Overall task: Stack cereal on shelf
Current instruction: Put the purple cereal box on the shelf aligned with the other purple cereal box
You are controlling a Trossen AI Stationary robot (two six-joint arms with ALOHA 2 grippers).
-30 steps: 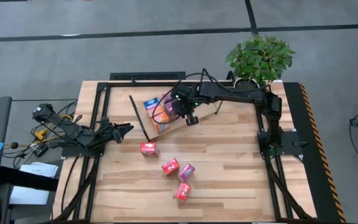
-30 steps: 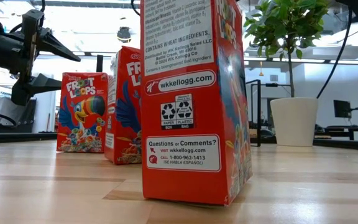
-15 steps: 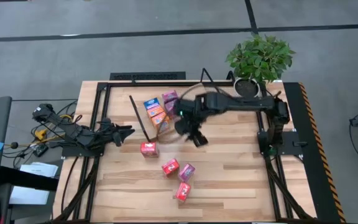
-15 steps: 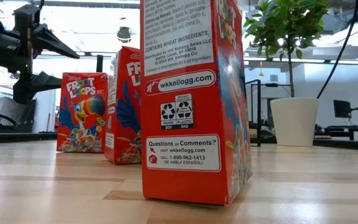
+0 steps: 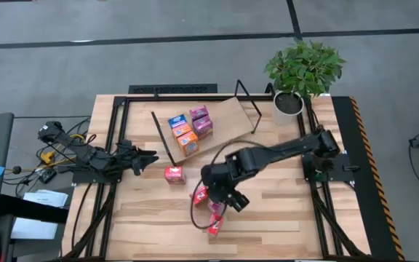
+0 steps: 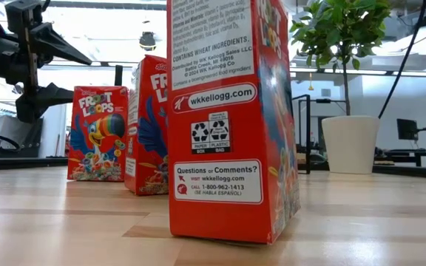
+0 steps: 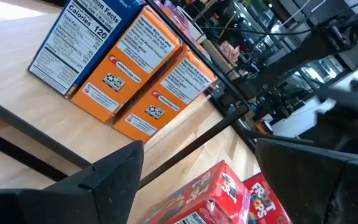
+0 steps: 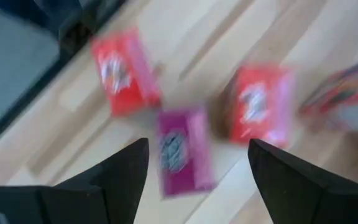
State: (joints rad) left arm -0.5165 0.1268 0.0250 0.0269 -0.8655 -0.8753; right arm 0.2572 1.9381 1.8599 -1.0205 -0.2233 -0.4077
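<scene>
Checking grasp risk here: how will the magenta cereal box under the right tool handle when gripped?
The magenta box looks like thin cardboard, probably light and crushable. Its flat faces should suit the open right tool. It stands upright, so tipping seems possible.

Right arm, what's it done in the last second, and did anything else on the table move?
The right gripper swung away from the shelf, where it was a second ago, toward the table's near side, and now hangs open and empty over the loose cereal boxes. The boxes on the shelf, the loose ones and the left gripper, open at the left edge, stayed put.
</scene>
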